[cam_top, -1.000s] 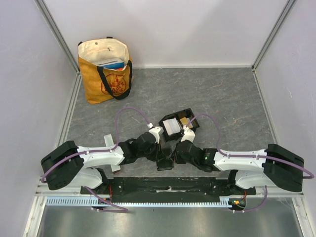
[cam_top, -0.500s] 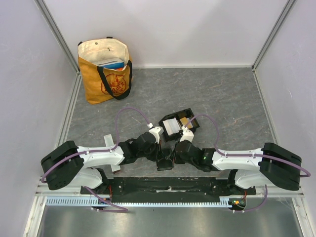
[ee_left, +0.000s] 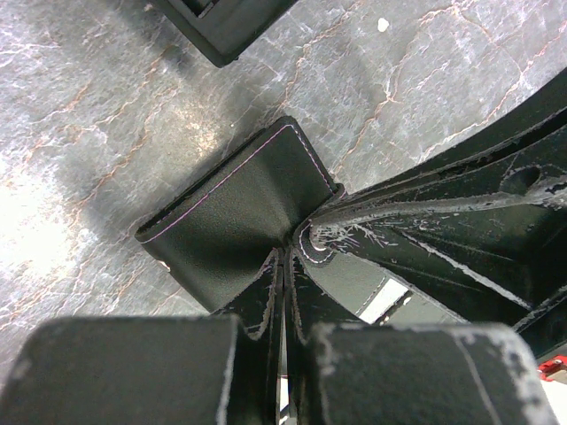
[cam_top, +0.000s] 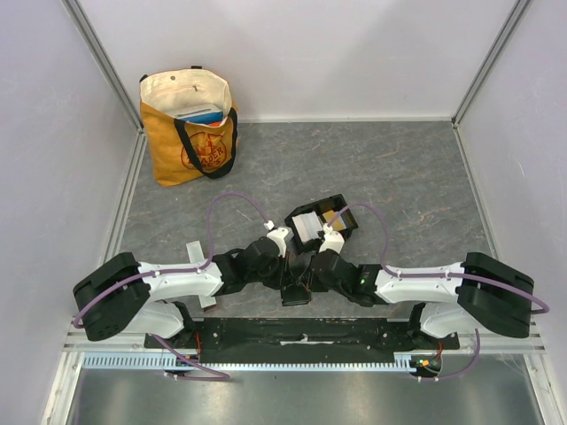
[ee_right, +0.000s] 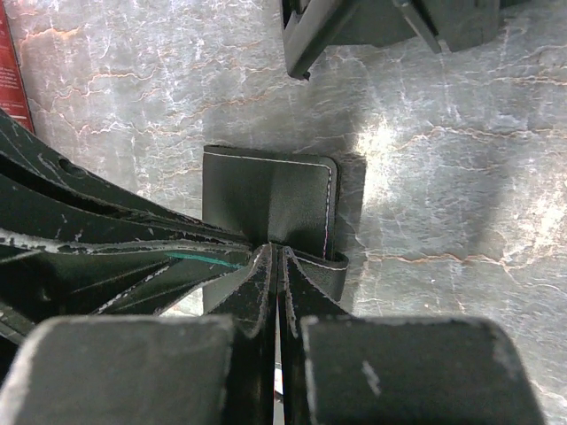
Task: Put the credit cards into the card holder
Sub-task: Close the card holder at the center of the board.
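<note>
Two grips: each arm pinches the same black wallet, which lies on the table at near centre, between the two wrists.
Left gripper: jaws pressed tight together on a fold of the wallet's leather, reaching in from the left.
Right gripper: jaws likewise closed to a slit, nipping the wallet's upper flap from the right.
Wallet contents: no card shows at either pinch. Whether one is tucked inside, I cannot tell.
Card holder: just beyond the wallet on the far side, a little to the right and apart from it. Its long axis runs from near-left to far-right.
Credit cards: a pale one fills the holder's left compartment, and an orange-gold card lies in the right one.
Deciding relation: anything drawn from the wallet would have to travel away from the bases and slightly right. The right arm looks nearer the holder, the left better placed to pin the wallet down.
Tote bag: far left corner, well apart from the work.
</note>
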